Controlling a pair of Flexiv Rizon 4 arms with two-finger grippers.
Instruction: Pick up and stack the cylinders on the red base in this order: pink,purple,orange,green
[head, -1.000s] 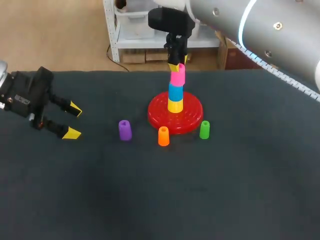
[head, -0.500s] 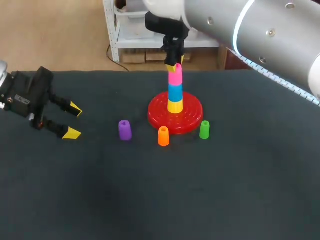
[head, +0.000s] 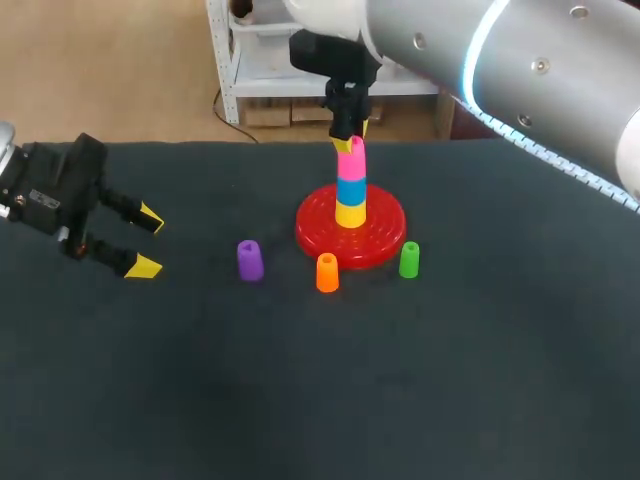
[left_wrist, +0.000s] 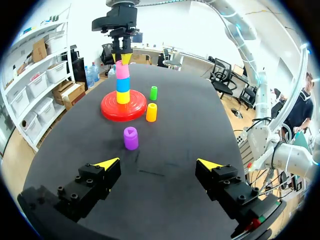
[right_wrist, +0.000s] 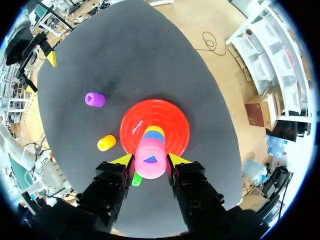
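Note:
A yellow cylinder (head: 350, 211), a blue one (head: 350, 186) and the pink cylinder (head: 351, 162) stand stacked on the red base (head: 385, 225). My right gripper (head: 349, 140) comes down from above and is shut on the pink cylinder (right_wrist: 150, 152), one yellow tip on each side. In front of the base stand the purple cylinder (head: 249, 260), the orange cylinder (head: 327, 272) and the green cylinder (head: 409, 259), all upright and apart. My left gripper (head: 147, 240) is at the table's left, open and holding nothing, well short of the purple cylinder (left_wrist: 131, 138).
The dark table (head: 320, 400) has free room in front of the three loose cylinders and between my left gripper and the purple one. The right arm's thick grey links cross above the table's far right corner.
My right gripper has shifted slightly left and down with the pink cylinder, which now sits straight over the blue one. The left arm has not moved.

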